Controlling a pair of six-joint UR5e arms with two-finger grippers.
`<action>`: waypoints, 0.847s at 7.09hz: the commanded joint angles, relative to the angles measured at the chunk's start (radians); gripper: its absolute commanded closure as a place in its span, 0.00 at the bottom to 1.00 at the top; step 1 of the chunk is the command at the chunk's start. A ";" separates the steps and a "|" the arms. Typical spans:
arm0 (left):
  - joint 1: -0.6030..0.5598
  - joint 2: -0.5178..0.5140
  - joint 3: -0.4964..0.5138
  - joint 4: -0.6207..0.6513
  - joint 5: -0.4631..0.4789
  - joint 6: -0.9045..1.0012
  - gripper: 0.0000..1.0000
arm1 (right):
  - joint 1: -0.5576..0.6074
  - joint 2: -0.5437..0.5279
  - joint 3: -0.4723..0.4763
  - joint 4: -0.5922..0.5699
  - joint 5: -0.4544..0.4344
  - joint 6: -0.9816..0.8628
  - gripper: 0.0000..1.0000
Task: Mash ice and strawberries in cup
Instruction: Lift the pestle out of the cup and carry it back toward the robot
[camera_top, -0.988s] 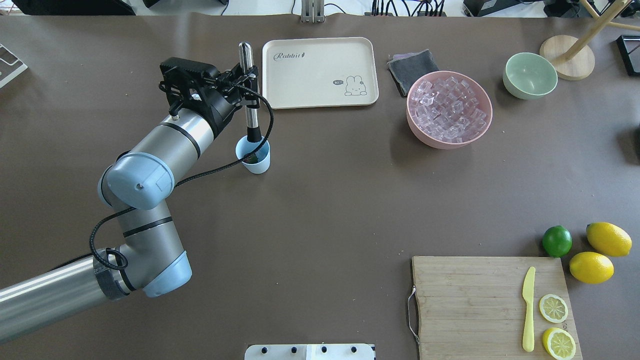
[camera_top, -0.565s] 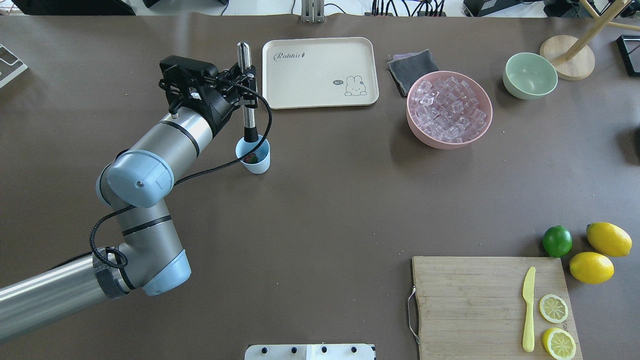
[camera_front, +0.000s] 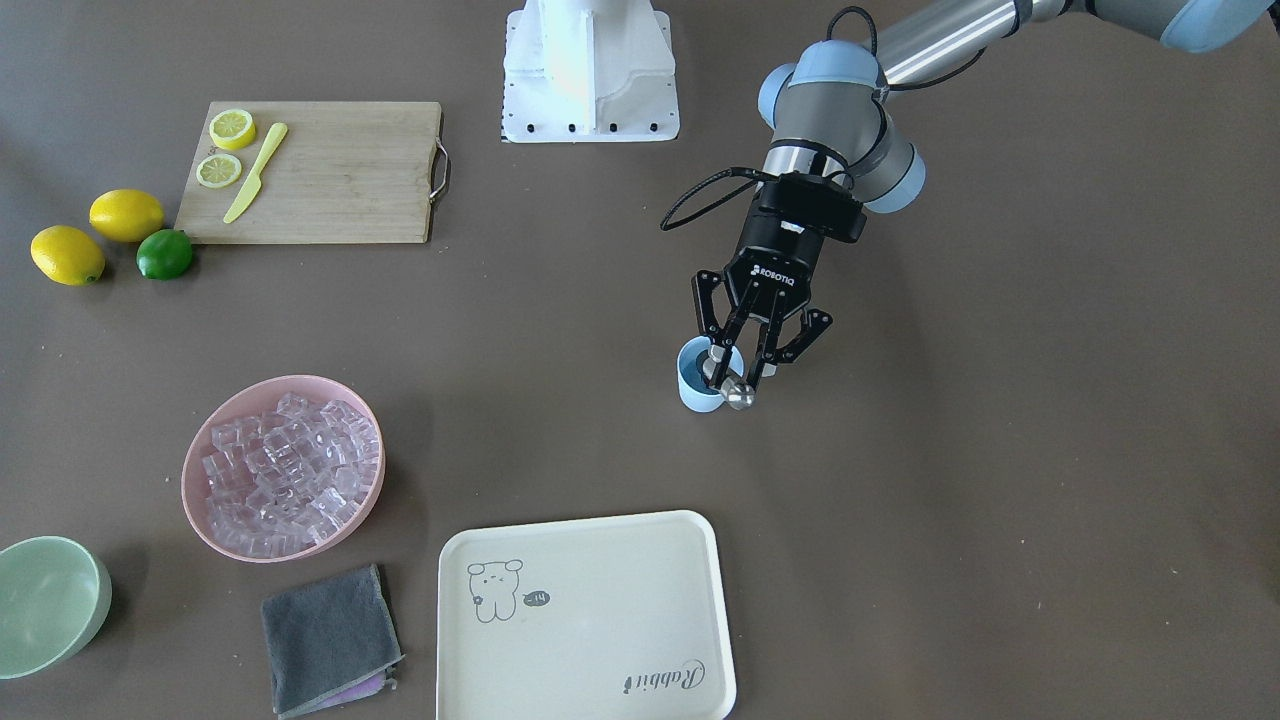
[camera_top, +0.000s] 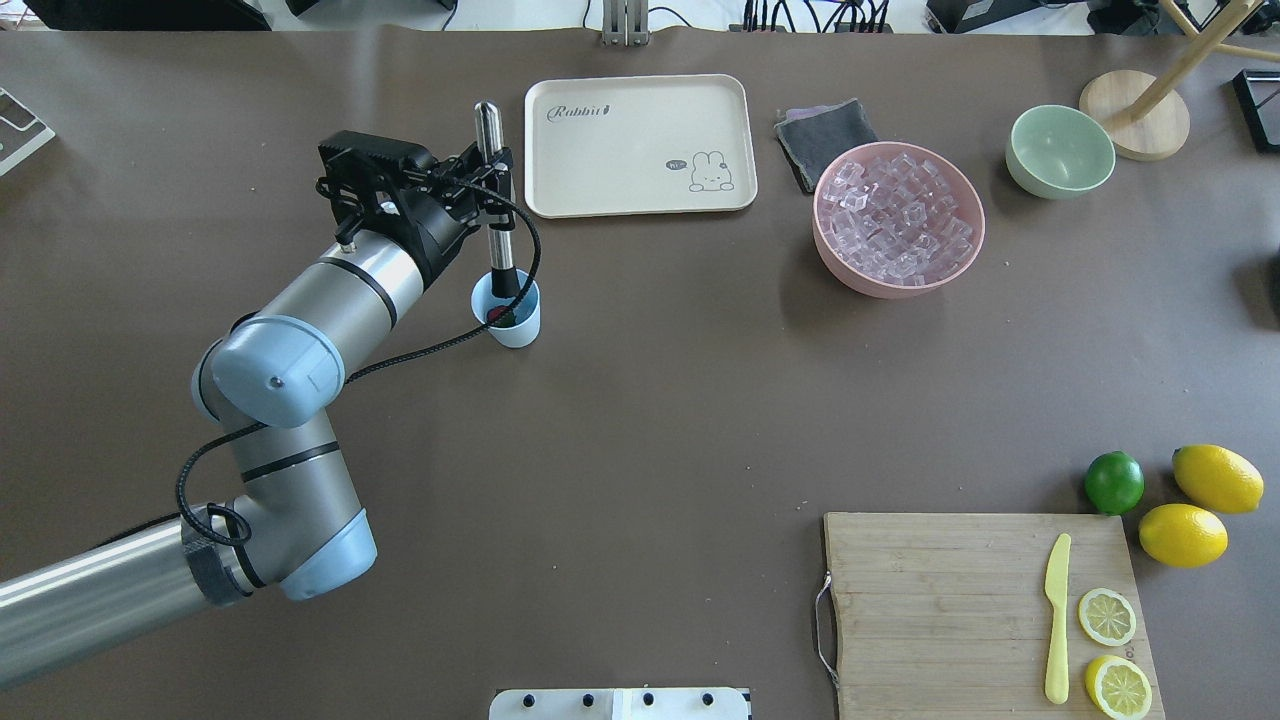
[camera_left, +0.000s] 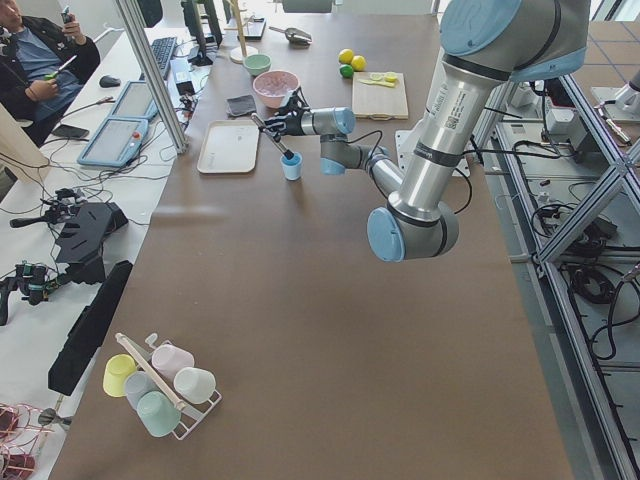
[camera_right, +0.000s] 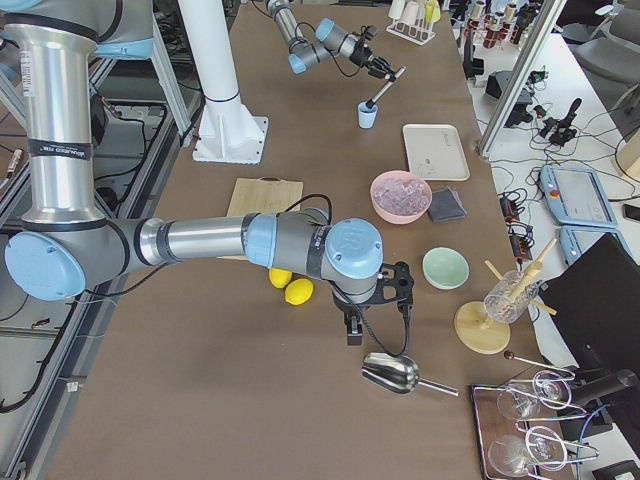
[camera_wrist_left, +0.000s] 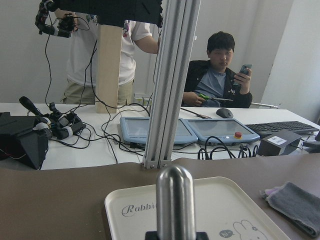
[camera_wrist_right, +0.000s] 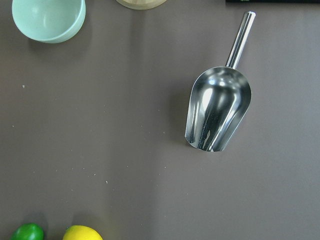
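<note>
Since a moment ago, when its black head stood up at the rim, the muddler (camera_top: 497, 200) has been driven back down. The head now sits inside the cup (camera_top: 518, 325), with the steel handle leaning away from the robot. Judged: another pressing stroke, with the mashing under way and not finished.

- Left gripper (camera_top: 496, 186): fingers clamped on the muddler's steel shaft, above the cup.
- Strawberry (camera_top: 497, 317): a red patch low in the cup, beside the muddler head. Too small to tell whether it is crushed.
- Ice (camera_top: 897, 215): clear cubes heaped in the pink bowl (camera_top: 860, 282), well apart from the cup. Any ice inside the cup cannot be made out.
- Right gripper (camera_right: 353, 330): far from the work, hanging over a steel scoop (camera_wrist_right: 217, 115) that lies on the table. It is wide open.

Surface: brown table (camera_top: 650, 400).
- Cream rabbit tray (camera_top: 620, 150), just beyond the cup.
- Grey cloth (camera_top: 825, 140), next to the pink bowl.
- Pale green bowl (camera_top: 1060, 150).
- Bamboo cutting board (camera_top: 930, 600), carrying a yellow knife (camera_top: 1057, 615) and two lemon halves (camera_top: 1106, 616).
- Lime (camera_top: 1114, 482) and two whole lemons (camera_top: 1217, 478), beside the board.
- Rack of pastel cups (camera_left: 160, 385), at the table's far end.

Room: a side bench with cables and control tablets. A seated person (camera_wrist_left: 222, 70) holds a phone, and a second person (camera_wrist_left: 100, 50) stands nearby.
</note>
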 joint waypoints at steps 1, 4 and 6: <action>-0.231 0.044 -0.052 0.025 -0.378 -0.097 0.76 | -0.002 -0.003 0.001 0.002 0.000 0.000 0.01; -0.637 0.114 -0.044 0.304 -1.095 -0.136 0.76 | -0.002 0.004 0.001 0.003 0.000 0.000 0.01; -0.665 0.283 -0.017 0.328 -1.228 -0.057 0.76 | 0.000 0.001 0.007 0.002 0.000 0.000 0.01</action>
